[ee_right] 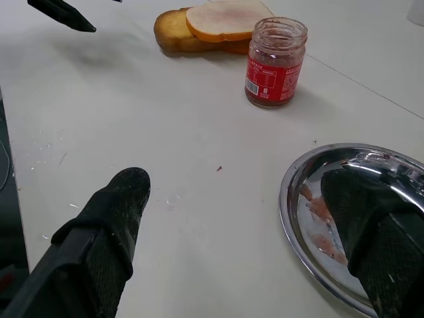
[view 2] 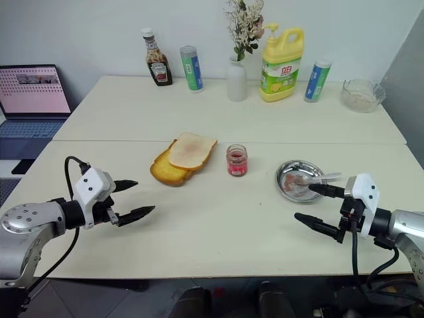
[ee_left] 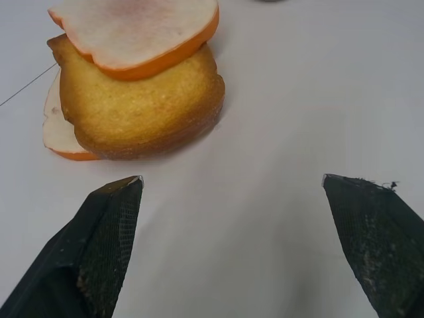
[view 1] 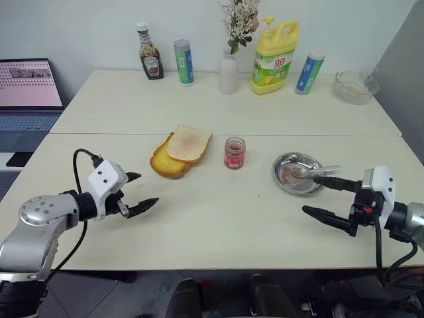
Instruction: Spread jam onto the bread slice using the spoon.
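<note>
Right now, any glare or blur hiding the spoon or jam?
Left eye view: spoon glints in the shiny dish but reads fine. Right wrist view: jam jar sharp; own fingers soft and dark, one covering part of the dish.

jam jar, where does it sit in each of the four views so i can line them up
Left eye view: the jam jar stands near the table's middle, between the bread slice and the steel dish.
Right eye view: same spot, jar right of the bread.
Left wrist view: only a sliver of its base at the top edge.
Right wrist view: jar stands in the upper middle, lid off.
Shared landmark: the bread slice lying on the thicker toast.
</note>
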You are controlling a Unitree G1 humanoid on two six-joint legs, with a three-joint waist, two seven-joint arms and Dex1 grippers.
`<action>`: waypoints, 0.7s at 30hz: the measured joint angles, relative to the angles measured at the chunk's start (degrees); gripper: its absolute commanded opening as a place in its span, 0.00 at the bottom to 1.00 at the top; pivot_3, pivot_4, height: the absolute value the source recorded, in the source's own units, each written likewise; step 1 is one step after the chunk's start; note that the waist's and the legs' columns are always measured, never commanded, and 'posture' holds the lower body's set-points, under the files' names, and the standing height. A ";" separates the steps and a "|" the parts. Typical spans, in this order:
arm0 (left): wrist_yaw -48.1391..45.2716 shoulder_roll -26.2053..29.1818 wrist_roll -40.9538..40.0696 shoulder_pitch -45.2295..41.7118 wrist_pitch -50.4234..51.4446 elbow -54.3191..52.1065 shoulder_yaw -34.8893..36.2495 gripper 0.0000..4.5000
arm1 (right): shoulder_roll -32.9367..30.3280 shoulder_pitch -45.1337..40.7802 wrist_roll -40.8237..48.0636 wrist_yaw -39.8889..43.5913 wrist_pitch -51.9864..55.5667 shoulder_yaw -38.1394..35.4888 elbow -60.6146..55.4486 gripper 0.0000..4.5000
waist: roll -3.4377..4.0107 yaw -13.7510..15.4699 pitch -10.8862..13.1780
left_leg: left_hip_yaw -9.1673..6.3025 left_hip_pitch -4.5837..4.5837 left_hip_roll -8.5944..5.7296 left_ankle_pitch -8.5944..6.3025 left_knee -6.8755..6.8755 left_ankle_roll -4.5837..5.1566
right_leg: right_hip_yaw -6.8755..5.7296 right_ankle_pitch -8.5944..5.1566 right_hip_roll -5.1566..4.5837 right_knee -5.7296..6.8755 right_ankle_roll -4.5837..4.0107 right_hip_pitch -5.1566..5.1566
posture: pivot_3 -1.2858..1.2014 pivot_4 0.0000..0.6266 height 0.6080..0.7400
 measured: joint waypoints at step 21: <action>1.48 -0.24 2.55 -1.68 -0.43 1.41 -1.27 1.00 | 1.29 4.46 0.22 -3.66 -0.07 -5.39 -0.32 0.99 | 0.00 0.01 0.00 | 0.00 0.00 0.00 0.00 0.00 0.00 | 0.00 0.00 0.00 0.00 0.01 0.00 | 0.52 0.24 1.00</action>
